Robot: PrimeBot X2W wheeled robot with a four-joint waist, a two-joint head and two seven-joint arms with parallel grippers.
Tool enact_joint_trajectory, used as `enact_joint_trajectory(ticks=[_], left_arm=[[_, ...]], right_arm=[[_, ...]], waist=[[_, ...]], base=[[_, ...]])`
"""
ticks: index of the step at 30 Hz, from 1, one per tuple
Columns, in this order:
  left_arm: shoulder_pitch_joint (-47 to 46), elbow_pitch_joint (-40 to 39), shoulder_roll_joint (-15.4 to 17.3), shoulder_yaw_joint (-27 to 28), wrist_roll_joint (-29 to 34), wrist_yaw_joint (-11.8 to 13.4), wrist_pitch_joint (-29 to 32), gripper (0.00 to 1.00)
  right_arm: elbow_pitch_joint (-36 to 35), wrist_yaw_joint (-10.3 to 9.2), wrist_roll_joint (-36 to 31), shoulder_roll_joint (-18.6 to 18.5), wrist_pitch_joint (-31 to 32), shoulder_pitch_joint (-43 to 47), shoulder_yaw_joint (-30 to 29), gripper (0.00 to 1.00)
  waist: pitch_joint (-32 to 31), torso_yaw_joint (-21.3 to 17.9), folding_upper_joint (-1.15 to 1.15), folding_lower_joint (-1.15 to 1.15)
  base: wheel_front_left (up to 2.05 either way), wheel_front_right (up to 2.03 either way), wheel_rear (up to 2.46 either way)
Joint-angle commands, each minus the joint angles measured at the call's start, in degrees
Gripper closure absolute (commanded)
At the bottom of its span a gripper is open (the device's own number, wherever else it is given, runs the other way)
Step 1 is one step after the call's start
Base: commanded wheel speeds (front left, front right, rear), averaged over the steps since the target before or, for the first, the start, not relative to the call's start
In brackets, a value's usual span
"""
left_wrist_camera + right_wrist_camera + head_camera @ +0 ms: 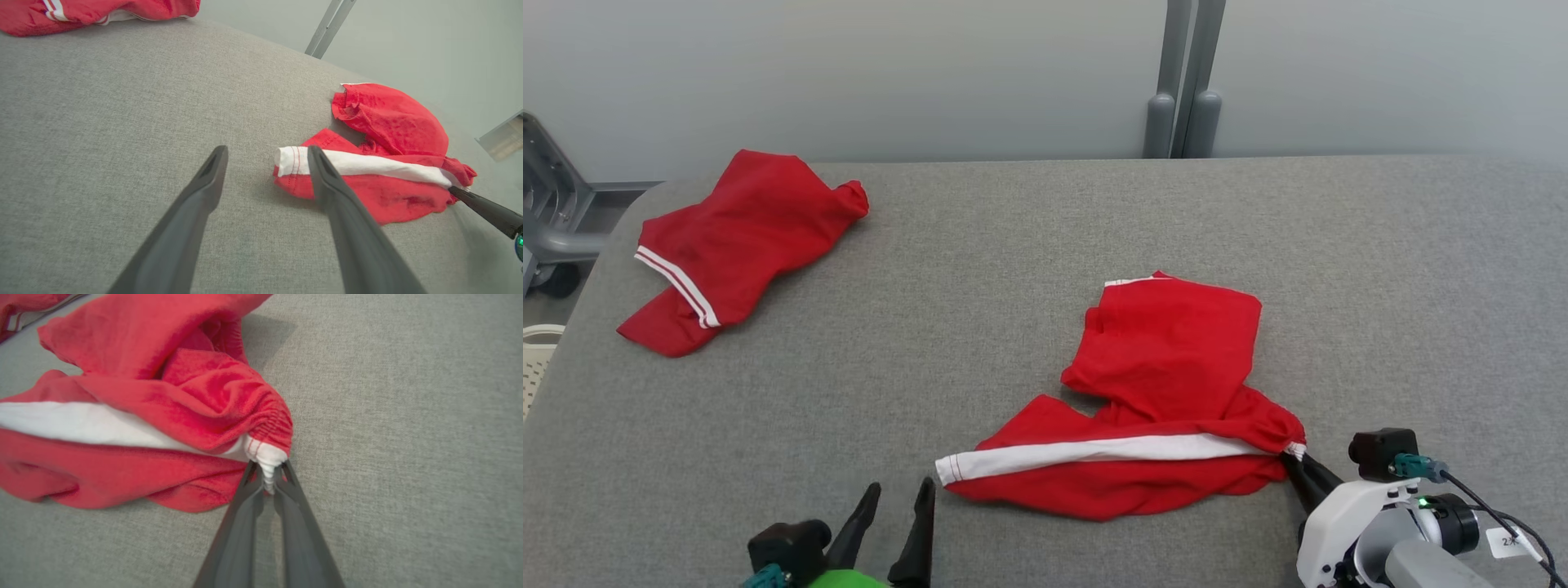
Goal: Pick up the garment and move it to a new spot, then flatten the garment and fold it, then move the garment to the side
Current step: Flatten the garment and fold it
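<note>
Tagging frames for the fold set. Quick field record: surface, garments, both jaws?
surface: grey table
near garment: red, crumpled, front right of centre, with a white band along it
far garment: red, white stripes, crumpled, far left corner
right gripper: jaws shut on the white band's end
left gripper: jaws open, empty, beside the band's other end

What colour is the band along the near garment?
White band on the red garment; right wrist view shows it best.
</note>
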Motion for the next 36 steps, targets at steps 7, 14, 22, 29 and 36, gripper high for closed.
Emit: enact_joint_trajectory(ticks=[7, 14, 22, 29, 36], left_arm=[[-5.8, 2.0, 0.6, -3.6, -2.2, -0.6, 12.0, 0.00], [-9.1, 3.5, 1.1, -3.8, -3.3, 1.6, 19.6, 0.00], [-12.2, 5.6, 0.1, -3.4, -7.2, 2.2, 24.8, 0.00], [-12.5, 4.6, -0.2, -4.4, -8.2, 2.5, 26.3, 0.37], [-12.1, 4.1, 0.5, -5.5, -7.8, 2.8, 28.1, 0.64]], right_arm=[[1.7, -0.05, -2.5, 1.9, -0.4, -0.2, -2.2, 1.00], [1.4, -0.05, -3.2, 2.6, 0.0, -0.7, -2.7, 1.00], [1.1, -0.05, -3.8, 3.0, 0.1, -1.1, -3.0, 1.00], [1.0, -0.06, -4.1, 2.9, -0.4, -0.9, -3.6, 1.00], [0.7, -0.05, -4.3, 3.2, -0.3, -0.9, -3.7, 1.00]], waist=[[0.1, 0.1, 0.00, 0.00], [0.7, -0.5, 0.00, 0.00], [1.5, -1.2, 0.00, 0.00], [1.7, -1.3, 0.00, 0.00], [1.7, -1.2, 0.00, 0.00]], base=[[0.00, 0.00, 0.00], [0.00, 0.00, 0.00], [0.00, 0.00, 0.00], [0.00, 0.00, 0.00], [0.00, 0.00, 0.00]])
